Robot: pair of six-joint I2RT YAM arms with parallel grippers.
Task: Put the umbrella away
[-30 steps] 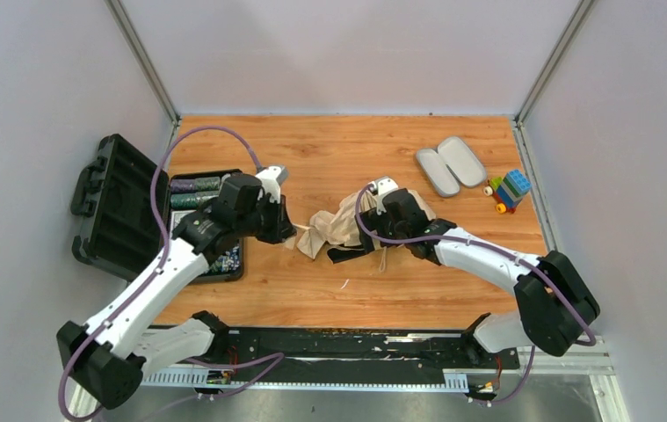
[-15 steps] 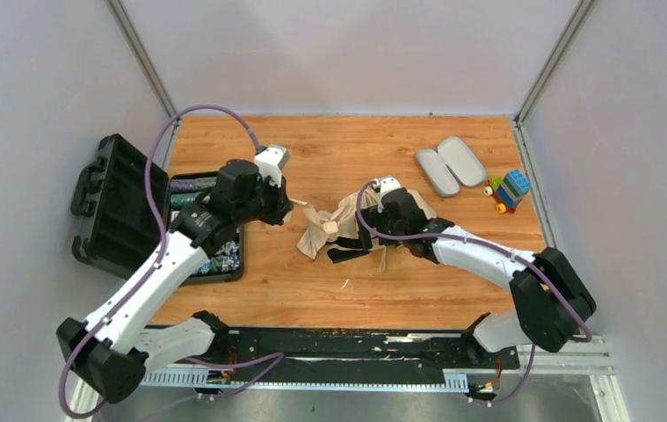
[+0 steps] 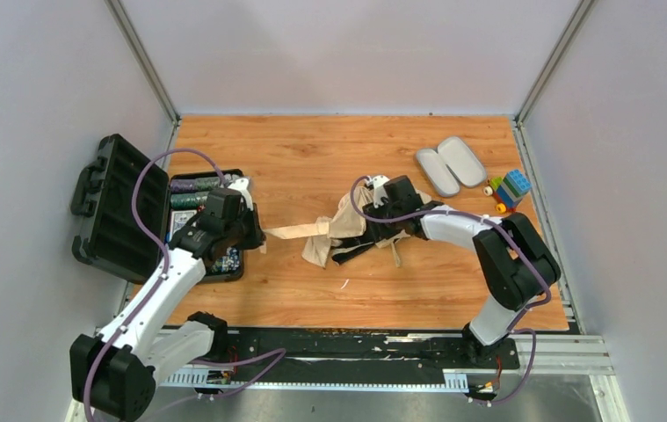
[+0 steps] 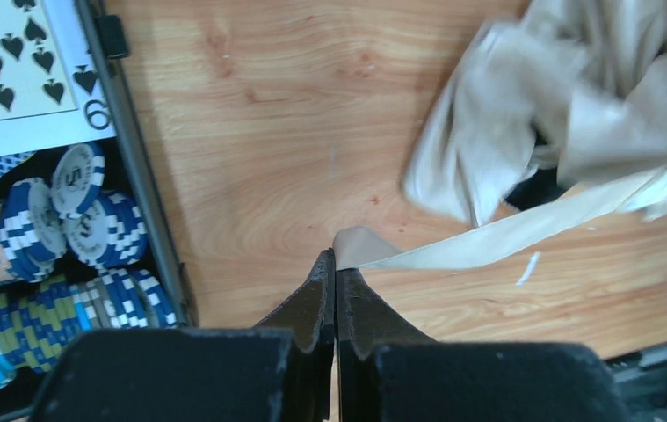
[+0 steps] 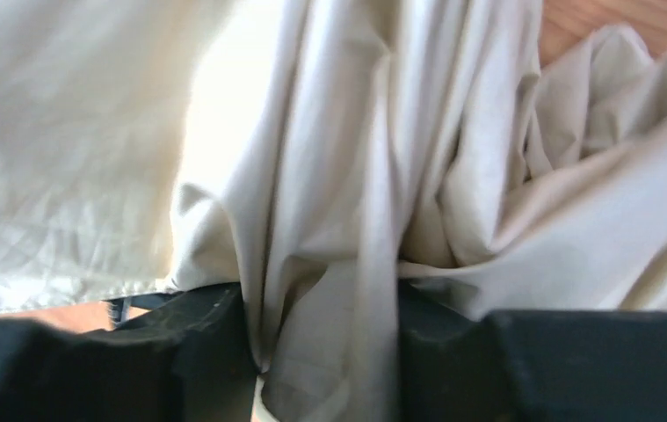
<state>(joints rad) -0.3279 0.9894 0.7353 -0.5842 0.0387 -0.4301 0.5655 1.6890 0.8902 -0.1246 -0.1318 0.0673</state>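
Observation:
The umbrella [image 3: 347, 230] lies as a crumpled beige heap with black parts in the middle of the table. Its strap tab [image 3: 293, 231] is drawn out flat to the left. My left gripper [image 3: 257, 237] is shut on the strap's end, right beside the black case. In the left wrist view the strap [image 4: 505, 233] runs from the pinched fingertips of the left gripper [image 4: 336, 259] up to the fabric [image 4: 576, 88]. My right gripper [image 3: 375, 214] sits on the heap's right side. In the right wrist view a bunch of beige cloth [image 5: 329, 176] is squeezed between the fingers [image 5: 198, 325] of the right gripper [image 5: 325, 330].
An open black case [image 3: 114, 207] holding poker chips [image 4: 39, 229] and playing cards [image 4: 22, 61] stands at the left edge. A lilac-grey oval hard case [image 3: 451, 164] lies open at the back right, beside a small toy of coloured blocks [image 3: 510, 189].
My left arm drew back to the left, pulling the strap out straight. My right gripper closed from wide open onto the umbrella fabric, and its arm folded in closer.

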